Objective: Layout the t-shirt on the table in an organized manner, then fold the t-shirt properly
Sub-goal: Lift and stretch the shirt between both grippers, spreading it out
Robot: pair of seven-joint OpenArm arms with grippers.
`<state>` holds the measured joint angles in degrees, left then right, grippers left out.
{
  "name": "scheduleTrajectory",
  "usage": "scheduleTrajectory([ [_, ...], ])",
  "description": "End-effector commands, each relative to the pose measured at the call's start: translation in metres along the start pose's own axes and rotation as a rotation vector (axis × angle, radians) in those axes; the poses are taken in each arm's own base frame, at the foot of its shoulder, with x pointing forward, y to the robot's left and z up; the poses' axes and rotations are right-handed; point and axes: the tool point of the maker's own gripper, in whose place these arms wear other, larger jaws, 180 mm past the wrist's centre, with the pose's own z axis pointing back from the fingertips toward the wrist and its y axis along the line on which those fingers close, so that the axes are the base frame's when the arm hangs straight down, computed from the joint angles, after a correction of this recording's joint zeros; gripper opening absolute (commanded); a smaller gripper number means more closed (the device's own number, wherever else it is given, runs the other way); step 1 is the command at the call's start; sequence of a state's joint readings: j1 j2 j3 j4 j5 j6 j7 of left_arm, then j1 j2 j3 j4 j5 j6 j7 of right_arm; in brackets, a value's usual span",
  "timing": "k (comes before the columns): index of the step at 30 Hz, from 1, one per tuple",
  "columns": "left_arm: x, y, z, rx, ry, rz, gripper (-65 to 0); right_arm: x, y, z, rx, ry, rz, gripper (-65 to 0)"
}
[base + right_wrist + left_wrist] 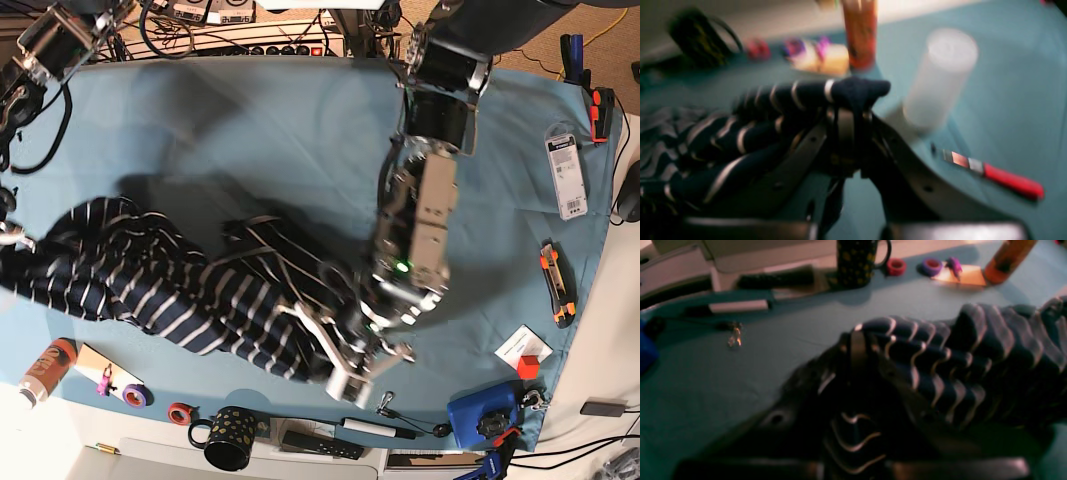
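The navy t-shirt (180,290) with thin white stripes lies crumpled in a long bunch across the near half of the teal table (250,130). My left gripper (335,345) is at its right end, shut on a fold of the striped t-shirt (957,350), which rises between the left gripper's (857,343) fingers. At the table's left edge, my right gripper (8,238) holds the other end. In the right wrist view the right gripper (850,110) is shut on a navy edge of the t-shirt (756,133), lifted high off the table.
Along the near edge stand a black dotted mug (225,440), tape rolls (896,266) and an orange bottle (45,368). A white cylinder (940,76) and a red-handled tool (1000,178) lie near the right gripper. A blue box (485,415) and a utility knife (555,285) sit at the right.
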<state>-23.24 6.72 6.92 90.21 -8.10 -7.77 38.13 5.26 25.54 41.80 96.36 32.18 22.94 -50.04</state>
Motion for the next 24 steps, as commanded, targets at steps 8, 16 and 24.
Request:
scheduleTrajectory([
  [8, 0.068, 0.114, 0.029, 0.21, -0.122, -0.156, -65.0, 0.059, 0.025, -0.046, 0.058, -0.131, -0.014, -65.0],
  [16, 0.072, 0.141, 0.043, 0.203, -0.101, -0.136, -65.0, 0.077, 0.062, -0.105, 0.17, -0.034, -0.124, -65.0],
  [24, 0.038, 0.075, 0.023, 0.004, -0.043, -0.035, -45.4, 0.061, 0.064, -0.106, 0.16, 0.039, -0.082, -65.0],
])
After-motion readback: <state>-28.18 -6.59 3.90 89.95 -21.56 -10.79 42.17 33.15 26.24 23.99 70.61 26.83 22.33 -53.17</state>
